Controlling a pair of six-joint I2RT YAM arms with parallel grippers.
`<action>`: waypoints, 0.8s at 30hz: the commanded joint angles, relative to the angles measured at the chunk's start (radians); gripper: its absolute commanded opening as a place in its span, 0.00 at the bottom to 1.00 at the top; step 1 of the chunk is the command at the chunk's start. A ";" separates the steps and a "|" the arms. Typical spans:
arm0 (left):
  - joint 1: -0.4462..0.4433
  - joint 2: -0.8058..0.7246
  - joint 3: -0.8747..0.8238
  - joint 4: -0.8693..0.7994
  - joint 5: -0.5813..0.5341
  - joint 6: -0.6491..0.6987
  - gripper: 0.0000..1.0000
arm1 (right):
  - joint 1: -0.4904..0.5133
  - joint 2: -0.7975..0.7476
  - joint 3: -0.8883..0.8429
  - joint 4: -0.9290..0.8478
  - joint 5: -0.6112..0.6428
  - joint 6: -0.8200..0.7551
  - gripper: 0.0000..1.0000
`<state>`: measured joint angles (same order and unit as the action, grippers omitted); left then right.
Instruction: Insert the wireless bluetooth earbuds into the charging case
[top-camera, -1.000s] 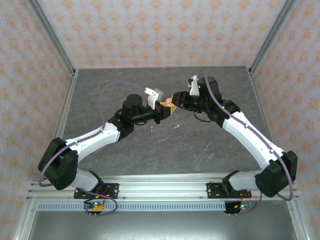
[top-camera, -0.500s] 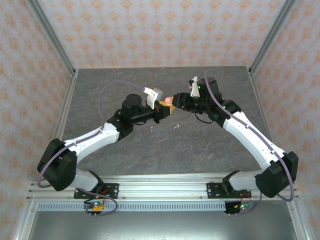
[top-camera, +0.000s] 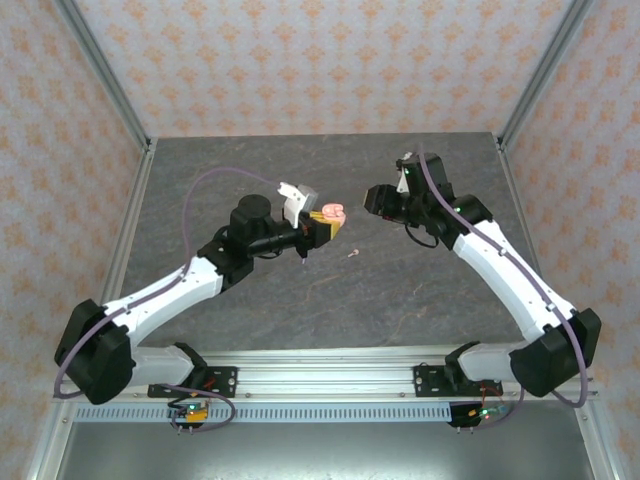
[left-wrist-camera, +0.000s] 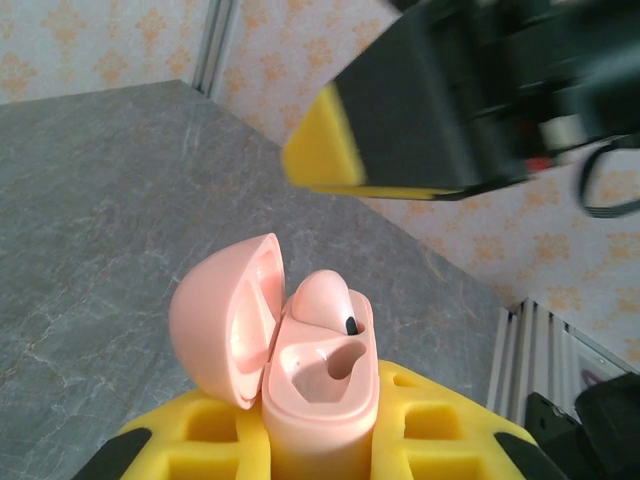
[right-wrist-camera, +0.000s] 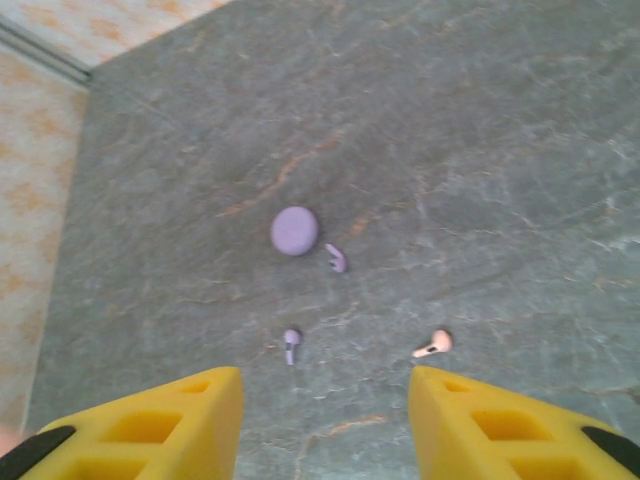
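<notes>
1. Surface: we record a grey, veined stone-look table (top-camera: 400, 300), enclosed by cream wallpaper (top-camera: 300, 60) with orange motifs and by aluminium posts (top-camera: 103, 70).
2. Left arm: stretched from its base toward the table's middle. The left gripper (top-camera: 322, 226) is clamped on the lower body of the pink charging case (left-wrist-camera: 320, 400), held above the table with its lid swung open.
3. Case contents: one seated pink earbud (left-wrist-camera: 325, 300) in one well; the other well is bare.
4. Right arm: bent at the elbow. The right gripper (right-wrist-camera: 322, 390) is near the case without touching it, jaws apart and holding nothing.
5. Loose on the table: a lilac case (right-wrist-camera: 295, 230), a first lilac earbud (right-wrist-camera: 336, 258) just beside it, a second lilac earbud (right-wrist-camera: 291, 345) and a loose pink earbud (right-wrist-camera: 433, 344).
</notes>
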<state>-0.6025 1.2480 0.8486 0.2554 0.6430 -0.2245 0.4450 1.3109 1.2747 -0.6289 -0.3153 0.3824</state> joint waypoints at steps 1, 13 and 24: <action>-0.003 -0.063 -0.006 -0.064 0.052 0.048 0.00 | -0.030 0.041 -0.034 -0.050 -0.030 -0.036 0.48; -0.003 -0.196 -0.006 -0.188 0.054 0.059 0.00 | -0.030 0.271 -0.139 0.049 -0.218 -0.002 0.46; -0.003 -0.234 -0.010 -0.197 0.043 0.039 0.00 | 0.011 0.439 -0.133 0.121 -0.229 0.045 0.47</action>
<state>-0.6025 1.0363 0.8486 0.0624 0.6796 -0.1822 0.4488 1.7260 1.1328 -0.5423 -0.5385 0.4004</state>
